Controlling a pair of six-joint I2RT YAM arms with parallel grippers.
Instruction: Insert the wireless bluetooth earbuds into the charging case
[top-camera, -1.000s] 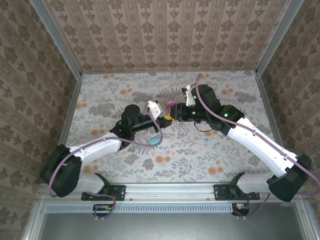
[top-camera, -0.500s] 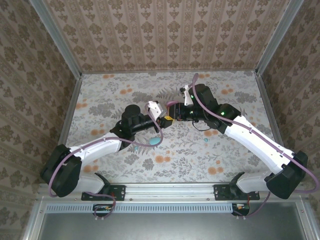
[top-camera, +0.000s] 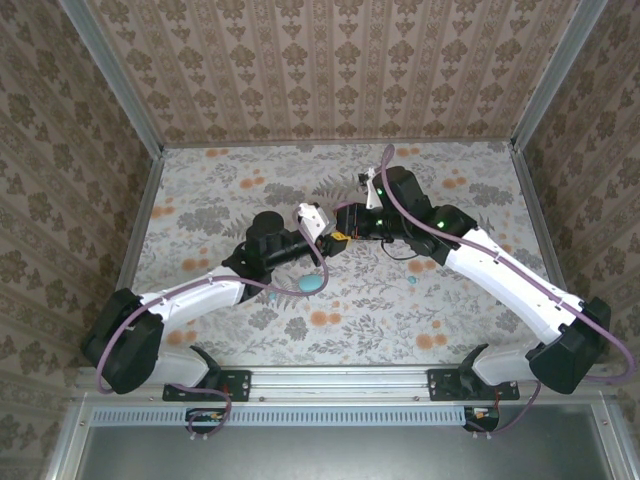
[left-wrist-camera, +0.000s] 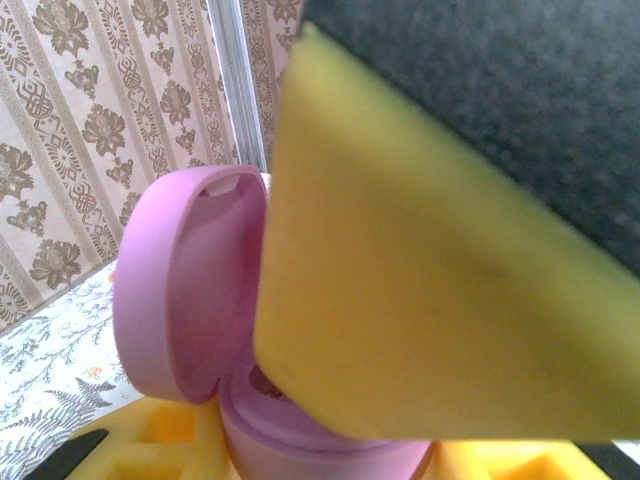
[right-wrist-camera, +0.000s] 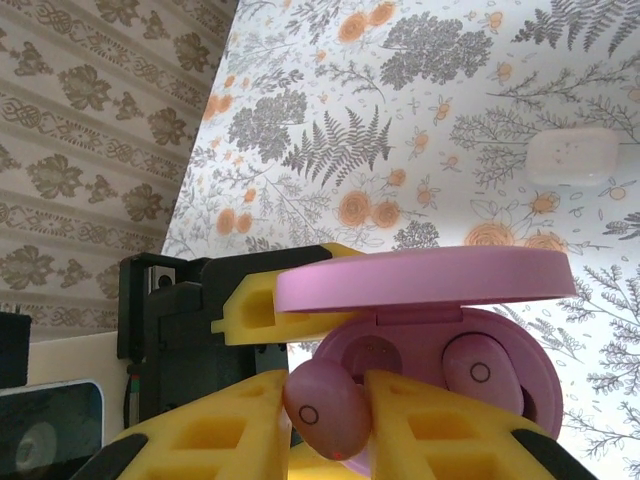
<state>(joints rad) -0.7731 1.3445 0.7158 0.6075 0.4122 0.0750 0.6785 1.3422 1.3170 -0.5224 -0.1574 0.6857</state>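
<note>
We see the floral-printed counter (top-camera: 200, 200) lying flat and matte under both arms. They meet above its middle, so that one can steady what the other fills.

The left pincer (left-wrist-camera: 310, 455) clamps the charging case (right-wrist-camera: 420, 278) by its base and holds it up off the counter. The lid is swung open on the side away from the right arm, which we judge gives a clear line into the wells. The case is a smooth, pebble-round shell of glossy pink plastic, and its lid is a shallow dish.

The right pincer (right-wrist-camera: 325, 420) has blocky yellow fingers (right-wrist-camera: 250, 395) cut with square hollows. It pinches a pink earbud (right-wrist-camera: 322, 405) just at the rim of the case's empty well, not yet seated. That bud is bean-shaped and shiny, with a small ring mark. A second earbud (right-wrist-camera: 478, 372) sits in the neighbouring well.

Apart on the counter lie a teal case (top-camera: 311, 285) and a whitish rounded case (right-wrist-camera: 570, 156).
</note>
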